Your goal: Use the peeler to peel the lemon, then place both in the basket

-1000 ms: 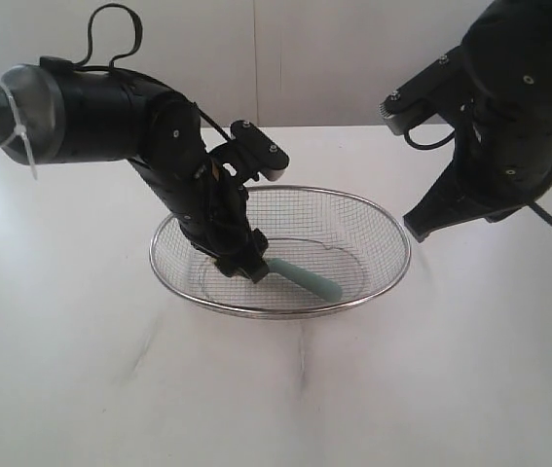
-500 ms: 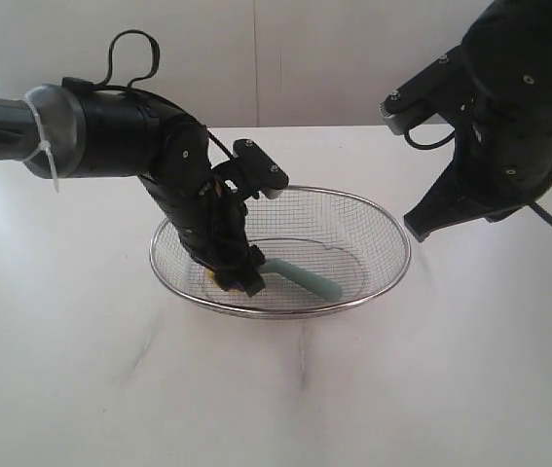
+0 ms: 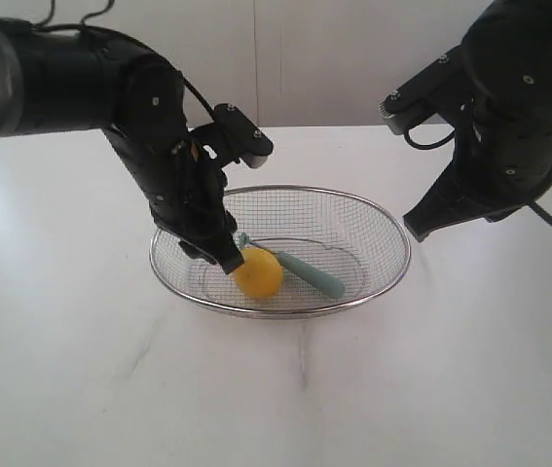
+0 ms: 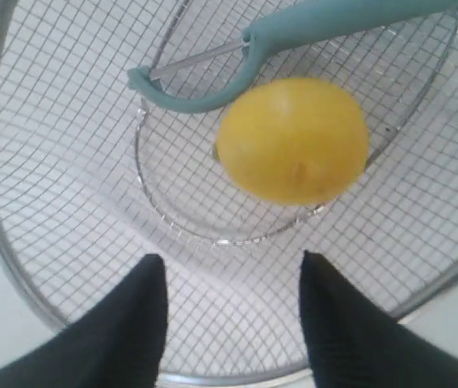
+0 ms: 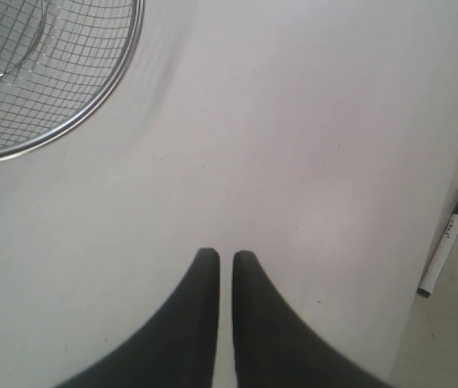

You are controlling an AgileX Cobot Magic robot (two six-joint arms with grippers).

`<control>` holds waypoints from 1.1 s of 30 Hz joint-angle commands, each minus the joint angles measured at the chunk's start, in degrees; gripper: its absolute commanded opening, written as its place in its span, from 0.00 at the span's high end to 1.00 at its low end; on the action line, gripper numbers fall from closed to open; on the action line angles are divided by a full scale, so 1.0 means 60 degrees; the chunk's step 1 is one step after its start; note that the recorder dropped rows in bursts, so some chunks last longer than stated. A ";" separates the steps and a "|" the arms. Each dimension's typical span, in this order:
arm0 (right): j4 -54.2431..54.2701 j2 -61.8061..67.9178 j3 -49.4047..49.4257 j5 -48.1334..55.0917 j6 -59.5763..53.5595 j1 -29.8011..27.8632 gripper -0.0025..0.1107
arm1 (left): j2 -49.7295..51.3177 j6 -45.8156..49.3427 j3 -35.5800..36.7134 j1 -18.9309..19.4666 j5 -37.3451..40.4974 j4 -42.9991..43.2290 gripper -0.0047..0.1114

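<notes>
The lemon (image 4: 293,139) lies in the basket (image 3: 392,229), just beside the peeler (image 4: 325,20) head. The left jaws stand apart above it, holding nothing. The right jaws are nearly pressed together, empty, over bare surface (image 5: 293,121). A marker (image 5: 445,242) lies near the surface's edge, its print too small to read.

Bright even light, faint soft shadows on white table (image 3: 81,389); wrist views slightly blurred

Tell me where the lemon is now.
In the exterior view the lemon lies inside the basket, left of centre, right beside the peeler, near the left pincer.
</notes>
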 commanded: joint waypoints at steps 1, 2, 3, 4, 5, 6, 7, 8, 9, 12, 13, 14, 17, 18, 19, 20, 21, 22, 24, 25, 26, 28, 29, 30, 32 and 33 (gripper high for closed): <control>-0.0055 -0.0090 0.0018 -0.0072 0.0072 -0.0017 0.92 | -0.0961 -0.0373 -0.0073 0.0011 0.1442 0.0002 0.70; -0.0055 -0.0090 0.0018 -0.0098 0.0072 -0.0017 0.92 | -0.1119 -0.0373 -0.0073 0.0011 0.1683 0.0021 0.74; -0.0046 -0.0090 0.0018 -0.0172 0.0072 -0.0017 0.92 | -0.1280 -0.0373 -0.0073 0.0011 0.1910 0.0037 0.78; -0.0028 -0.0090 0.0018 -0.0248 0.0072 -0.0017 0.92 | -0.1505 -0.0373 -0.0073 0.0011 0.2241 0.0037 0.83; -0.0007 -0.0090 0.0018 -0.0272 0.0072 -0.0017 0.92 | -0.1650 -0.0373 -0.0073 0.0011 0.2479 0.0037 0.87; 0.0011 -0.0090 0.0018 -0.0292 0.0072 -0.0017 0.92 | -0.1838 -0.0373 -0.0073 0.0011 0.2710 0.0037 0.90; 0.0011 -0.0090 0.0018 -0.0292 0.0072 -0.0017 0.92 | -0.2018 -0.0373 -0.0073 0.0011 0.3036 0.0037 0.95; 0.0011 -0.0090 0.0018 -0.0292 0.0072 -0.0017 0.92 | -0.2199 -0.0392 -0.0073 0.0011 0.3244 0.0037 0.96; 0.0014 -0.0090 0.0018 -0.0274 0.0072 -0.0017 0.92 | -0.2378 -0.0450 -0.0053 0.0011 0.3438 0.0037 0.96; 0.0034 -0.0090 0.0018 -0.0274 0.0072 -0.0017 0.92 | -0.2854 -0.0596 -0.0034 0.0011 0.3998 -0.0016 0.96; 0.0054 -0.0090 0.0018 -0.0274 0.0072 -0.0017 0.92 | -0.3023 -0.0596 -0.0034 0.0011 0.4155 -0.0088 0.96; 0.0075 -0.0090 0.0018 -0.0274 0.0072 -0.0017 0.92 | -0.3159 -0.0596 -0.0034 0.0011 0.4249 -0.0197 0.96; 0.0075 -0.0090 0.0018 -0.0274 0.0072 -0.0017 0.92 | -0.3728 -0.0577 0.0086 0.0011 0.4404 -0.0696 0.96; 0.0075 -0.0090 0.0018 -0.0274 0.0072 -0.0017 0.92 | -0.3948 -0.0554 0.0234 0.0011 0.4346 -0.0857 0.96; 0.0075 -0.0090 0.0018 -0.0274 0.0072 -0.0017 0.92 | -0.4179 -0.0554 0.0431 0.0011 0.4280 -0.0942 0.96; 0.0075 -0.0090 0.0018 -0.0274 0.0072 -0.0017 0.92 | -0.4424 -0.0554 0.0656 0.0011 0.4214 -0.0987 0.96; 0.0075 -0.0090 0.0018 -0.0274 0.0072 -0.0017 0.92 | -0.4638 -0.0554 0.0856 0.0011 0.4146 -0.0987 0.96; 0.0075 -0.0090 0.0018 -0.0274 0.0072 -0.0017 0.92 | -0.4920 -0.0611 0.1133 0.0011 0.4075 -0.0987 0.96; 0.0143 -0.0090 0.0018 -0.0274 0.0072 -0.0017 0.92 | -0.5501 -0.0880 0.1662 0.0011 0.3899 -0.1003 0.96; 0.0164 -0.0090 0.0018 -0.0274 0.0072 -0.0017 0.92 | -0.5858 -0.0984 0.1958 0.0011 0.3774 -0.1000 0.96; 0.0191 -0.0090 0.0018 -0.0274 0.0072 -0.0017 0.92 | -0.6255 -0.1031 0.2254 0.0011 0.3655 -0.1079 0.96; 0.0187 -0.0090 0.0018 -0.0292 0.0072 -0.0017 0.92 | -0.7016 -0.1093 0.2816 0.0011 0.3363 -0.1259 0.96; 0.0187 -0.0090 0.0018 -0.0311 0.0072 -0.0017 0.92 | -0.7455 -0.1093 0.3082 0.0011 0.3165 -0.1259 0.96; 0.0187 -0.0090 0.0018 -0.0311 0.0072 -0.0017 0.92 | -0.7867 -0.1093 0.3261 0.0011 0.2999 -0.1259 0.96; 0.0251 -0.0090 0.0018 -0.0423 0.0072 -0.0017 0.92 | -0.8553 -0.1093 0.3529 0.0011 0.2958 -0.1196 0.96; 0.0296 -0.0090 0.0018 -0.0465 0.0072 -0.0017 0.92 | -0.8789 -0.1093 0.3579 0.0011 0.3053 -0.1147 0.96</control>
